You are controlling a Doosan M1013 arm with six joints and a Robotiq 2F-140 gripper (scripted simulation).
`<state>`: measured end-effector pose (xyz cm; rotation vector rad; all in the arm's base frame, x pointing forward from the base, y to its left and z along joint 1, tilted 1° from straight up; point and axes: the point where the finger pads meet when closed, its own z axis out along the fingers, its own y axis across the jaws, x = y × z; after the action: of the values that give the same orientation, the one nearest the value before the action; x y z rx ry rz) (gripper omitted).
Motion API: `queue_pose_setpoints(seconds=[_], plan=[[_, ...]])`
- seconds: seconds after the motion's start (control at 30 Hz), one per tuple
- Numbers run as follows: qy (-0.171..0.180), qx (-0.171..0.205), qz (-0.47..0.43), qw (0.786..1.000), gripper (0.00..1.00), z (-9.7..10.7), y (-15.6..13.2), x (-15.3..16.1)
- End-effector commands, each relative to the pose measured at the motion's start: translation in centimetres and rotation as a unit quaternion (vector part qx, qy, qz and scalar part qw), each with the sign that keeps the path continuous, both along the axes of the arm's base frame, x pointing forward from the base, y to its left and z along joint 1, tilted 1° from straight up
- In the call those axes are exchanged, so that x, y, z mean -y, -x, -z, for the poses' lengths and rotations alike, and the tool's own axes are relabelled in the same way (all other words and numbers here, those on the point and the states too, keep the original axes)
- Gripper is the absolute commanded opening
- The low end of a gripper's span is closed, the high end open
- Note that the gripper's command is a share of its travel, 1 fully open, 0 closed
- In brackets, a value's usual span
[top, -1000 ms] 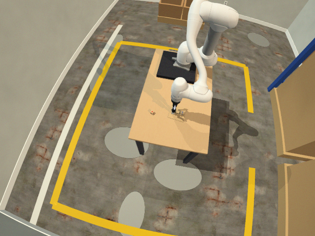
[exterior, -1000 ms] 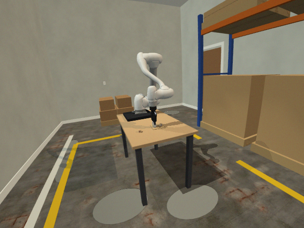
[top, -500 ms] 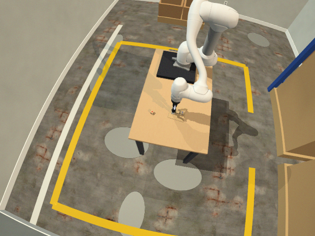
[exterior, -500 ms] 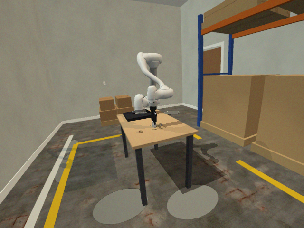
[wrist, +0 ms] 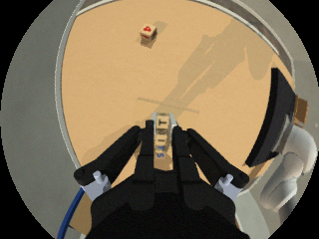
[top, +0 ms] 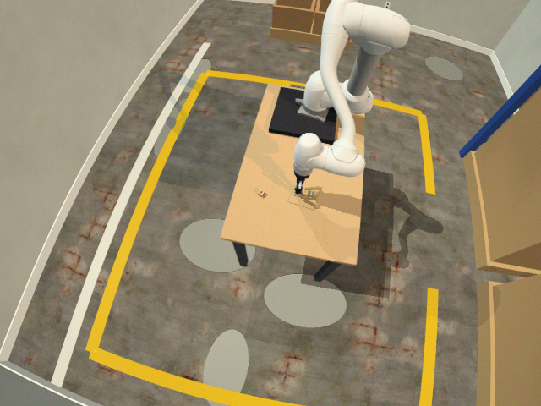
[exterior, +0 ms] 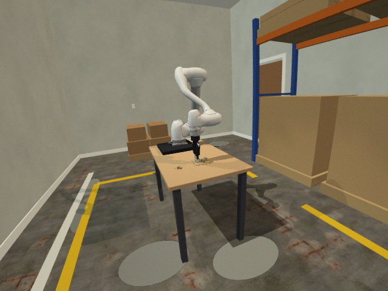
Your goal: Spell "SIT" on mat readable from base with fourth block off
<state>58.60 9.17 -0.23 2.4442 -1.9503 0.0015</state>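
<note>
T block (wrist: 162,120) is pinched in my pincer (top: 297,193) (exterior: 196,160) (wrist: 162,119), at the mat (top: 301,205) (exterior: 202,164) (wrist: 167,107); in top view, S block (top: 313,193) (exterior: 205,159) (wrist: 160,151) lies right. Verify row alignment before release.

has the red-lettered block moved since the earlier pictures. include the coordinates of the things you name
No, seen from above, the red-lettered block (top: 261,192) (exterior: 179,167) (wrist: 148,33) keeps its place against the picture-left edge of the table (top: 266,222) (exterior: 200,175) (wrist: 100,75).
</note>
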Motion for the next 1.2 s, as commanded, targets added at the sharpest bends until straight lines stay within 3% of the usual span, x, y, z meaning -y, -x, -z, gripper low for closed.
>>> queue_pose_setpoints(seconds=[0.0, 0.27, 0.77, 1.17], plan=[[0.0, 0.0, 0.0, 1.0, 0.13, -0.01, 0.0, 0.0], [0.0, 0.0, 0.0, 1.0, 0.13, -0.01, 0.0, 0.0], [0.0, 0.0, 0.0, 1.0, 0.25, -0.01, 0.0, 0.0], [0.0, 0.0, 0.0, 1.0, 0.25, -0.03, 0.0, 0.0]])
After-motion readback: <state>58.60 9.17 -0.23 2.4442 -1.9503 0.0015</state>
